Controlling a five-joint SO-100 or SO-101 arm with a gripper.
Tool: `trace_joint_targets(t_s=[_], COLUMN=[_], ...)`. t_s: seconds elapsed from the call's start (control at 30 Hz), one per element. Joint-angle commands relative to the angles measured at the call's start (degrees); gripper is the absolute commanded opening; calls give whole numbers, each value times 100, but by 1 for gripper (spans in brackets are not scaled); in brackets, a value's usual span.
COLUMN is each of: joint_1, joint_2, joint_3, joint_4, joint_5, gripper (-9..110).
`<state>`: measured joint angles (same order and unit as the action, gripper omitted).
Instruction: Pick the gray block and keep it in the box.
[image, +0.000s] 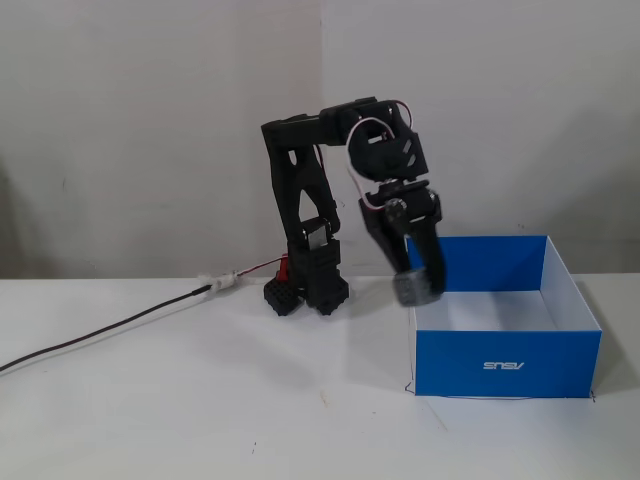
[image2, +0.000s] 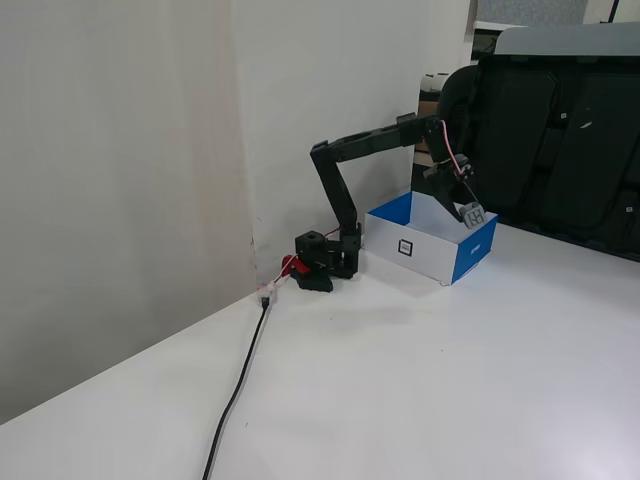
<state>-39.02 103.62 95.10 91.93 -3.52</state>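
1. Gripper (image: 418, 287): closed on the gray block (image: 410, 289), seen in both fixed views; the block (image2: 474, 214) sits pinched at the fingertips, clear of any surface.
2. Box (image: 505, 362): blue, open-topped, white inside, resting on the white table (image: 200, 420). The landmark for all positions below.
3. Block position: in a fixed view it hangs level with the box's left wall, about at rim height; in another fixed view it appears above the box (image2: 405, 246) opening, near the far end. Whether it lies fully inside the rim line cannot be told.
4. Arm (image: 300, 200): base stands to the left of the box, reaching over toward it.
5. Risk, judged: releasing here could drop the block onto the rim, letting it bounce outside. Lowering without further reach could knock the wall and shift the light cardboard box.
6. Cable (image2: 235, 390): runs away from the box, no hazard.
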Motion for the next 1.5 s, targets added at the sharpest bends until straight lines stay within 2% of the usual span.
trace_joint_targets(t_s=[0.0, 0.23, 0.33, 0.4, 0.5, 0.6, 0.67, 0.87, 1.2, 1.47], joint_1=[-659, -2751, -3208, -3226, -3217, -3094, -2751, -861, 1564, 3331], joint_2=[1002, 1784, 1837, 2004, 2048, 2048, 2048, 1916, 2391, 4210], joint_3=[281, 1037, 1266, 1450, 1547, 1477, 1239, 352, 422, 2074], joint_4=[-176, -246, -334, -483, -598, -633, -589, -527, -721, -1644], joint_5=[149, 360, 369, 396, 396, 431, 431, 457, 396, 220], gripper=[0, 0, 0, 32, 40, 39, 34, 0, 0, 0])
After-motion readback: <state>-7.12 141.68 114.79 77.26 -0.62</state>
